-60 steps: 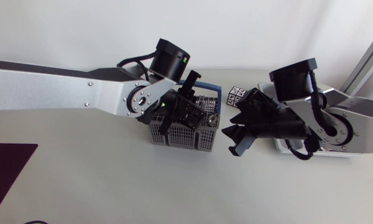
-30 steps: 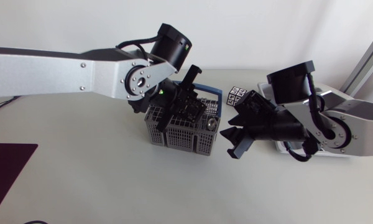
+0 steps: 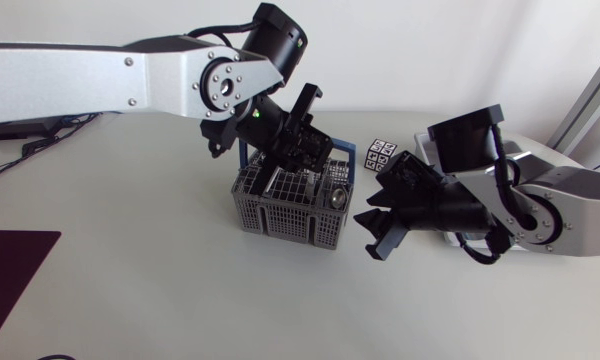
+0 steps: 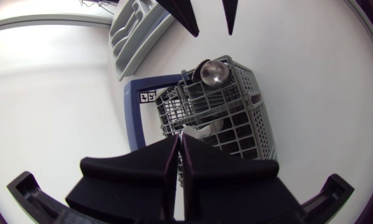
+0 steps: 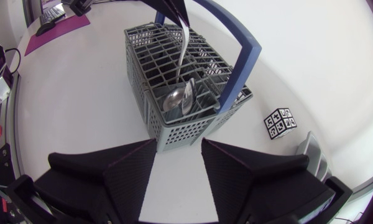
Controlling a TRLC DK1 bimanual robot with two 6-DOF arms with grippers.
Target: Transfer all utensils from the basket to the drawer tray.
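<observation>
The grey wire basket (image 3: pixel 298 212) with a blue handle (image 5: pixel 236 68) stands mid-table. My left gripper (image 3: pixel 280 172) hangs over it, shut on the thin handle of a silver spoon (image 5: pixel 182 56); in the left wrist view its fingers (image 4: pixel 149 168) nearly touch. The spoon's lower end reaches down into the middle compartment, beside the shiny spoon bowls (image 5: pixel 177 98) in the compartment nearest my right gripper (image 3: pixel 375 225). That gripper is open and empty, just beside the basket. The grey drawer tray (image 4: pixel 133 31) lies behind my right arm, mostly hidden in the head view (image 3: pixel 427 142).
A small marker cube (image 3: pixel 378 155) sits between basket and tray. A dark purple mat (image 3: pixel 10 270) lies at the table's front left corner. A round shiny spoon bowl (image 4: pixel 214 71) shows in the basket's end compartment.
My left arm has risen, drawing its gripper and the spoon handle up out of the basket. The right gripper has barely moved.
</observation>
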